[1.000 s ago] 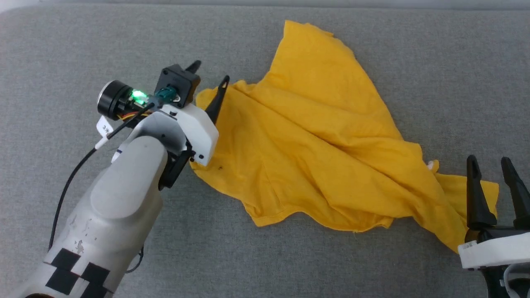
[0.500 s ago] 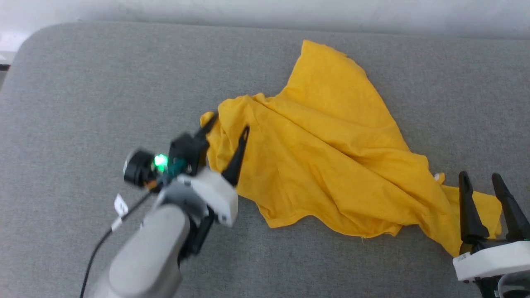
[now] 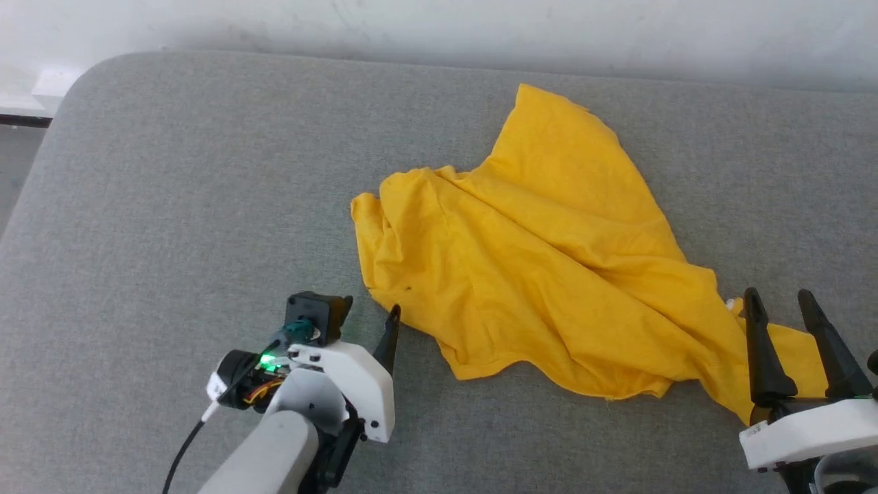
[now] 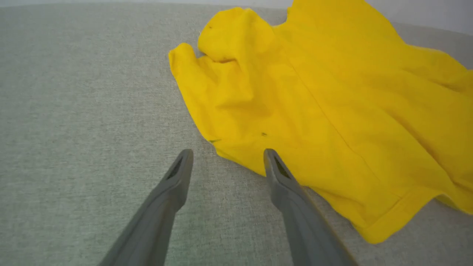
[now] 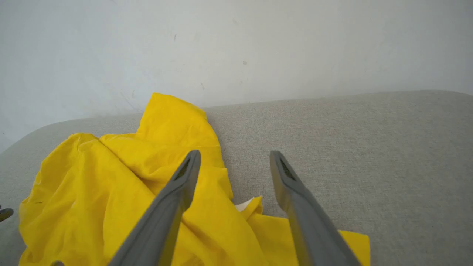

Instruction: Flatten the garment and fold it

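We are looking down at the bright yellow cotton T-shirt (image 3: pixel 549 261), which is lying crumpled and creased on the grey fabric-covered desk (image 3: pixel 171 171), right of centre, with a white wall (image 3: pixel 411 27) running along the far edge. One pointed end of the garment is reaching toward the wall, and the rest is spreading in long diagonal folds toward our right side. A small white patch (image 3: pixel 732 302) is peeking out of the folds near that end.

We are holding our left gripper (image 3: pixel 370 307) low over the desk just beside the shirt's near left edge, its two dark fingers standing apart with nothing between them; in the left wrist view one fingertip is overlapping the yellow hem. Our right gripper (image 3: pixel 779 296) is hovering at the shirt's right end, its fingers likewise spread wide and gripping nothing, with yellow cloth lying beneath them.
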You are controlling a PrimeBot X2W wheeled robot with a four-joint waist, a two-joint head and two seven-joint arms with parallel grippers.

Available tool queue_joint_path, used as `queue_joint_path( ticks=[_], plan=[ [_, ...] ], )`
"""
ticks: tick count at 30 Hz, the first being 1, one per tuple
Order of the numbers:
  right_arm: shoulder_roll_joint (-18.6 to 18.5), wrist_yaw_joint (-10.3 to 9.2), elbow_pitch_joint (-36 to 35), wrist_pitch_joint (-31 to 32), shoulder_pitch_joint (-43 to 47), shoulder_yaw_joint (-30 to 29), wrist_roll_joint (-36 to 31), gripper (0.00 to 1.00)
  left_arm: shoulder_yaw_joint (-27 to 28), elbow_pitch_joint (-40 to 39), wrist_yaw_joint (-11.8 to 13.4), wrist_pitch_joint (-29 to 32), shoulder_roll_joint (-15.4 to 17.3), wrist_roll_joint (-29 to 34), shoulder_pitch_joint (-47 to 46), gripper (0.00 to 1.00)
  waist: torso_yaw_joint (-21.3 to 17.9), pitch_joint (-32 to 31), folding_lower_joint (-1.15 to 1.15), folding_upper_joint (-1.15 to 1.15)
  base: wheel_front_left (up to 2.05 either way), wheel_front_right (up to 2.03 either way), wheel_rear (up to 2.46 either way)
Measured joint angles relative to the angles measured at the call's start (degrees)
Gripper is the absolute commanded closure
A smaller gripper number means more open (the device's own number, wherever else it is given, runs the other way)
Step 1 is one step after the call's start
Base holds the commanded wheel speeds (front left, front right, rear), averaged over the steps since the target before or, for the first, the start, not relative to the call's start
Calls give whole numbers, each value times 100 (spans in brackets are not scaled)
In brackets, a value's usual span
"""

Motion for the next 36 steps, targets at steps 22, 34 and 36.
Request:
queue_joint_path(
  ticks=[22, 34, 36],
  plan=[
    [-1, 0, 135, -66, -27, -57, 19, 0, 475, -37, 160, -254, 38, -403, 33, 100, -191, 82, 1, 0, 0, 0, 0],
    [-1, 0, 143, -56, 117, -97, 71, 0, 392, -2684, 1507, 365, 478, -675, 3045, 78, 61, -102, 0, 0, 0, 0, 0],
    [-2, 0, 141, -20, 119, -87, 71, 0, 371, -2713, 1622, 425, 563, -613, 3166, 0, 109, -102, 0, 0, 0, 0, 0]
  ],
)
